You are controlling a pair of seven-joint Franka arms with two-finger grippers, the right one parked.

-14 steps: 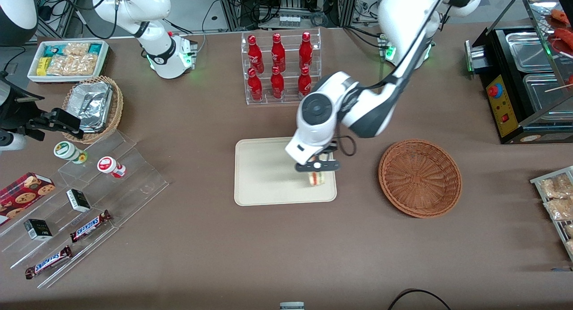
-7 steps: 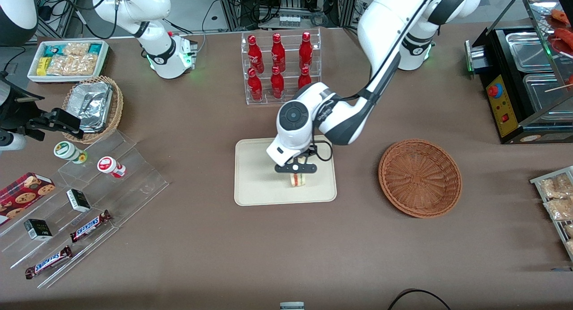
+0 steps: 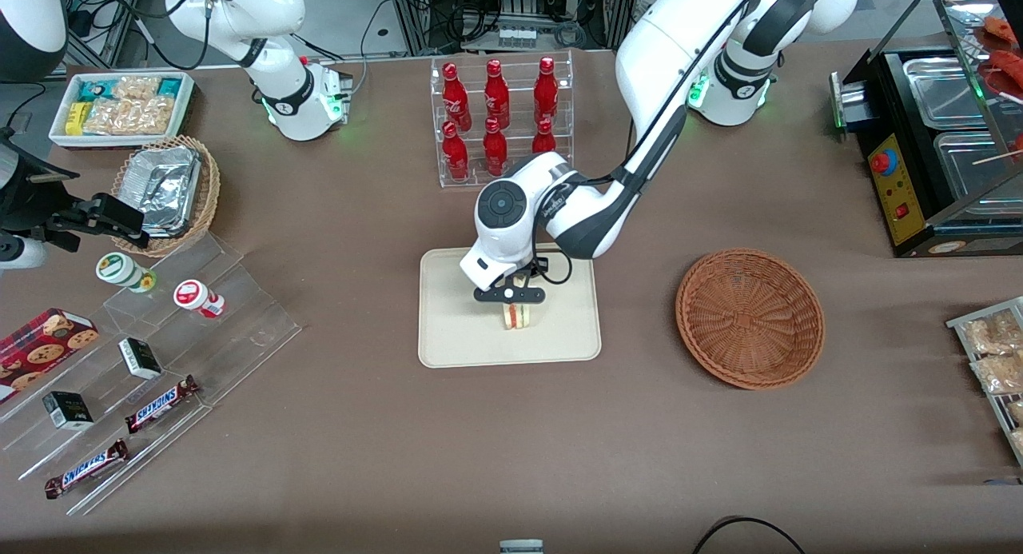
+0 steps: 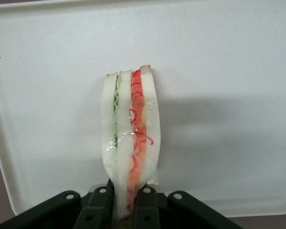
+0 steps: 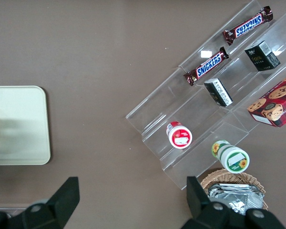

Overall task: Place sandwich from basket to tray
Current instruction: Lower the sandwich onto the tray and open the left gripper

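While you look at the front view, you see the gripper over the middle of the tray, and the sandwich hangs straight below it, so the thing you must release lies directly under the fingers and not to any side. The left wrist view shows the fingers clamped on one narrow end of the sandwich, with its long axis running away from the gripper toward the tray floor. The slices stand on edge, so the bread faces are turned sideways and the filling edge faces the camera. You cannot tell surely from these pictures whether the lower end already touches the tray or is just above it; the shadow lies near the sandwich, so I judge it is close. The coming move depends on this small vertical relation: you lower a little more if needed, then part the fingers. The sandwich is a thin wedge of pale white bread, with a green layer on one side and red-orange filling on the other, all in clear wrap that shines a little. Standing on end like this, it will probably fall onto its long edge when released. The basket stands well apart, toward the working arm's end of the table, with nothing visible in it.
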